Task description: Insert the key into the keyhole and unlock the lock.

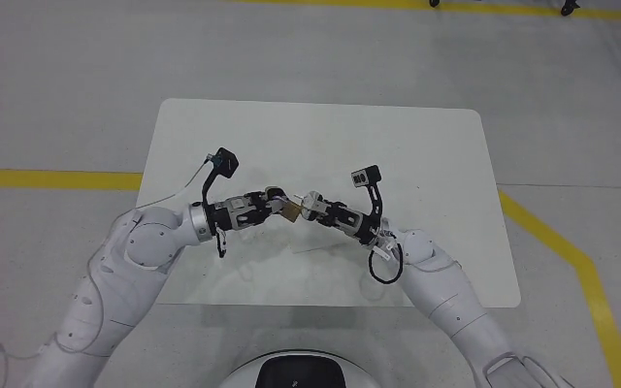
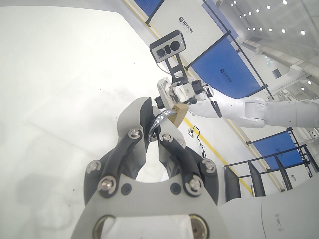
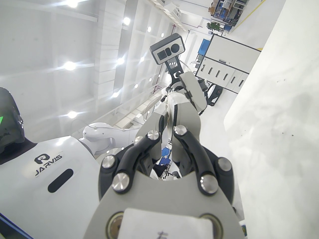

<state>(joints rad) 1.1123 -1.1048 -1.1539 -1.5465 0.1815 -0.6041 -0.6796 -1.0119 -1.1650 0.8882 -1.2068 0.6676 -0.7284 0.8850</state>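
Left tool (image 2: 156, 119): nearest to us in the left wrist view. Its two fingers are clamped on the silver shackle (image 2: 166, 113) of the lock (image 2: 180, 115), so we read it as gripping the lock.
Lock: held up in the air off the worktop (image 1: 388, 145), between the two tools. The shackle points back into the left tool, and the brass body (image 1: 288, 209) points toward the other arm.
Right tool (image 3: 170, 108): its fingers are drawn close together in the right wrist view. They pinch a thin, flat metal piece seen edge-on, which we take to be the key (image 3: 169, 116). We read this tool as closed on the key.
Meeting point: in the left wrist view the tips of the right tool sit against the far end of the brass body, touching it or very nearly so.
Key and keyhole: the tips hide the joint, so we cannot tell whether the key is inside the keyhole.
Place over the worktop: in the top view the two tools meet tip to tip above the middle of the white worktop, toward its near half. The left arm comes in from one side and the right arm from the other.
Surroundings: grey floor (image 1: 78, 87) with a yellow line (image 1: 58, 179) lies beyond the worktop's edges.
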